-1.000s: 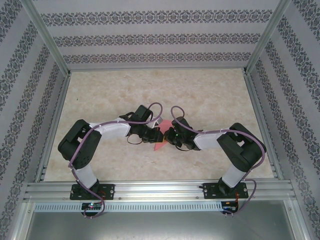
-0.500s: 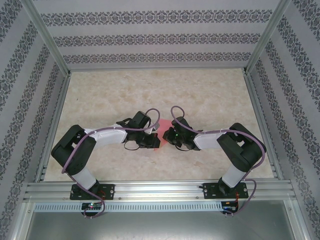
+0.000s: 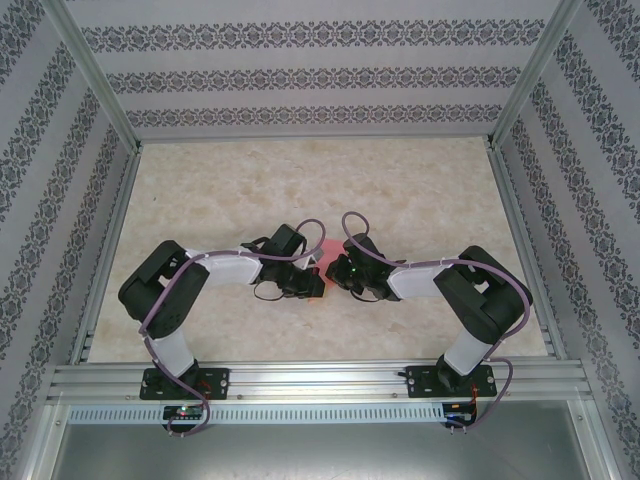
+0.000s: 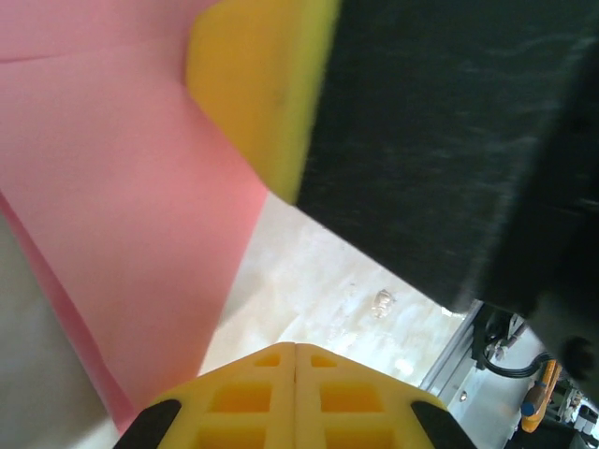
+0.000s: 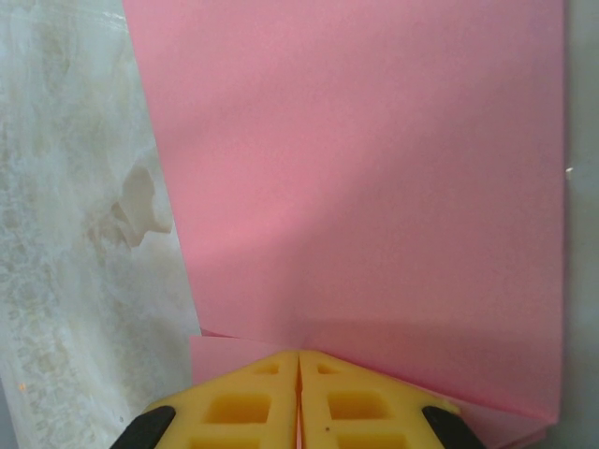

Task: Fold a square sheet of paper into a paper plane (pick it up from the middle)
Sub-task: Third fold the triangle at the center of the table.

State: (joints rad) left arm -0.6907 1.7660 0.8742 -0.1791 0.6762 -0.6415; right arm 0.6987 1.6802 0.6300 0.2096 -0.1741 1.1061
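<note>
Left arm [image 3: 215,266], right arm [image 3: 432,277] inward, jaws together.

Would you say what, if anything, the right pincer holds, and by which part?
Unclear: the shut right pincer touches the pink paper near its edge, gripping or pressing.

Bright, even light; paper [image 5: 374,187] softly blurred up close.

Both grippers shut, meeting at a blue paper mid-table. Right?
Not blue: the paper is pink, clear in the right wrist view. The left gripper and right gripper are shut, meeting at it in the middle of the table.
</note>
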